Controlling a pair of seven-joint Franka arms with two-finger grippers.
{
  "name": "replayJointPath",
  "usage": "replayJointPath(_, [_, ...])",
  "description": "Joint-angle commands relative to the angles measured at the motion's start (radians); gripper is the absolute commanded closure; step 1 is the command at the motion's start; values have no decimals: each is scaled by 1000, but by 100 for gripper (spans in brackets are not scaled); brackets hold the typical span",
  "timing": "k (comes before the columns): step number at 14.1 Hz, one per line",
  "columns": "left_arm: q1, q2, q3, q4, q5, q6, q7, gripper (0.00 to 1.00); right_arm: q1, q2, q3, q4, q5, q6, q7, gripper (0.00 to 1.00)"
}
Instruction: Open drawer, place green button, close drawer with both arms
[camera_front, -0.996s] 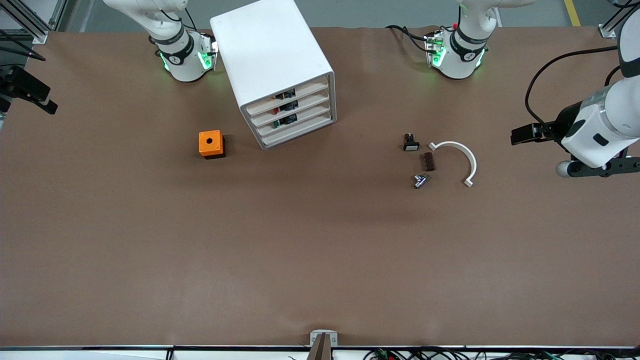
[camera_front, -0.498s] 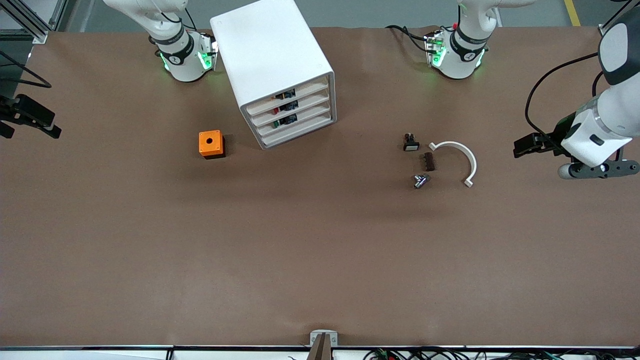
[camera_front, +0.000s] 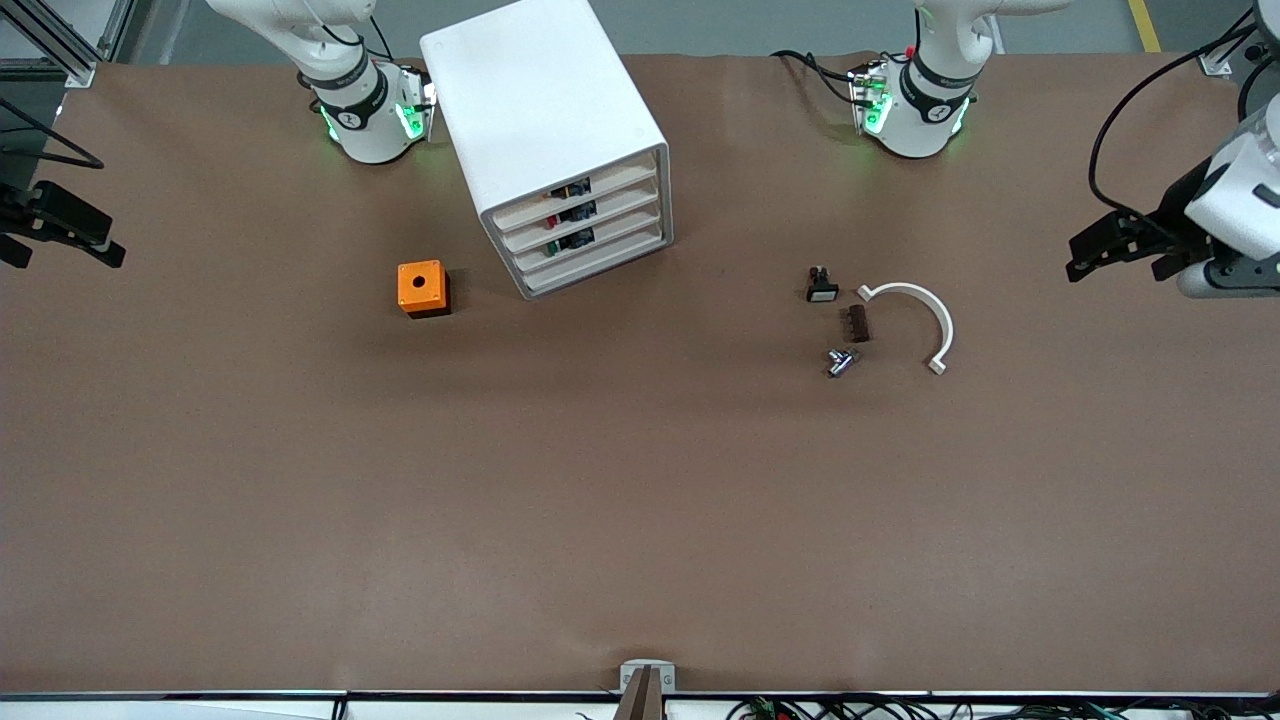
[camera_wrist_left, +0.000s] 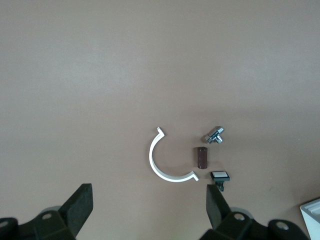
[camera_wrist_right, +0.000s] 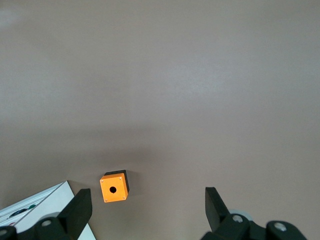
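Observation:
The white cabinet stands near the right arm's base, and all three of its drawers are shut. The third drawer shows a small green and dark part, the button, through its front. My left gripper is open and empty in the air over the left arm's end of the table. It also shows in the left wrist view. My right gripper is open and empty over the right arm's end of the table. It also shows in the right wrist view.
An orange cube with a hole sits beside the cabinet. Toward the left arm's end lie a black button with a white cap, a brown block, a metal fitting and a white curved clip.
The left arm has shifted a little at its end of the table. The right gripper shifted a little at its table end. Nothing on the table moved.

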Motion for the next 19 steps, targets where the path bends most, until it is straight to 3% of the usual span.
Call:
replayJointPath(1, [-1, -1, 3, 62, 17, -77, 6, 0, -23, 2, 13, 18, 2, -16, -17, 0])
replayJointPath(5, [-2, 2, 0, 64, 15, -102, 6, 0, -27, 2, 13, 16, 0, -16, -83, 0])
replayJointPath(11, [-4, 5, -3, 65, 14, -102, 1, 0, -20, 2, 15, 18, -51, -18, -71, 0])
replayJointPath(19, [-2, 10, 2, 73, 14, -102, 17, 0, -25, 2, 15, 21, -46, -30, -40, 0])
